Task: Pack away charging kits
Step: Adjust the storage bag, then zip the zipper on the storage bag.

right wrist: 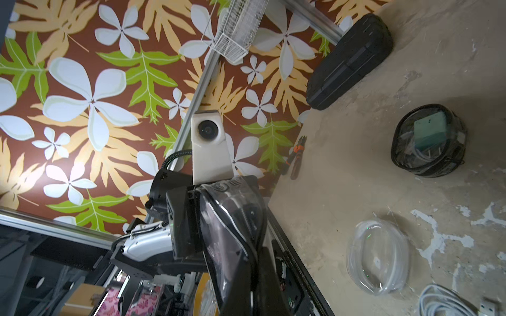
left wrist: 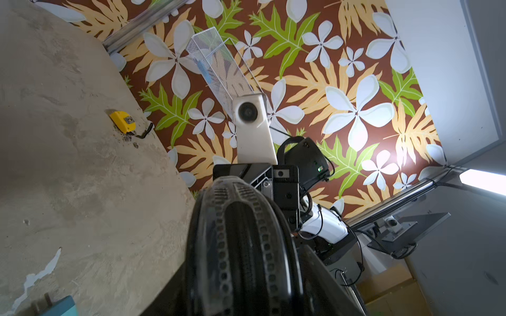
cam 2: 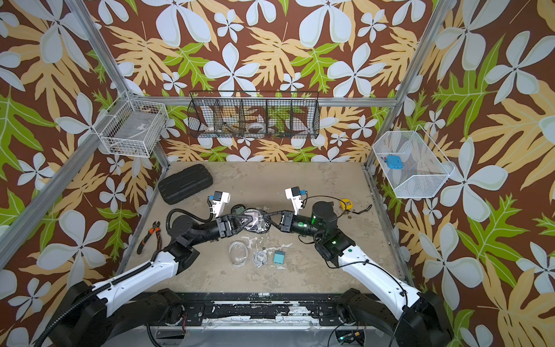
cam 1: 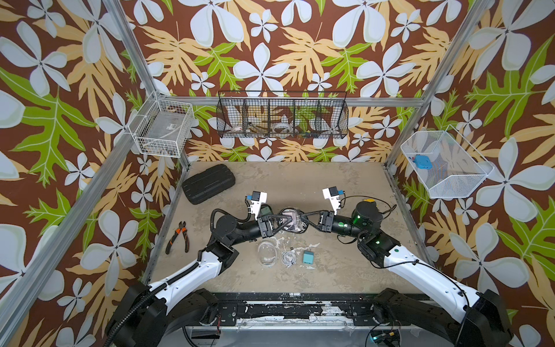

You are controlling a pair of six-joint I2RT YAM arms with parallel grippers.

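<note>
Top views both show the pink kit in hand: the black-rimmed pouch [cam 1: 292, 223], pink plug [cam 1: 289, 215] inside, held up over mid-table. Its rim is clamped in the right gripper [cam 1: 302, 215]; the left gripper [cam 1: 281, 223] straddles the other end, gripping or not I cannot tell. Next, I judge: close it, then set it on the bare table [cam 1: 300, 180] behind, clear of the packed pouch [right wrist: 430, 142], and of the clear pouch [cam 1: 266, 254], cable [cam 1: 288, 258] and teal plug [cam 1: 307, 257] just in front.

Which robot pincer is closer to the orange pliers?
Left. The left pincer is at the pouch's side facing the pliers; the right pincer grips the pouch's far side.
</note>
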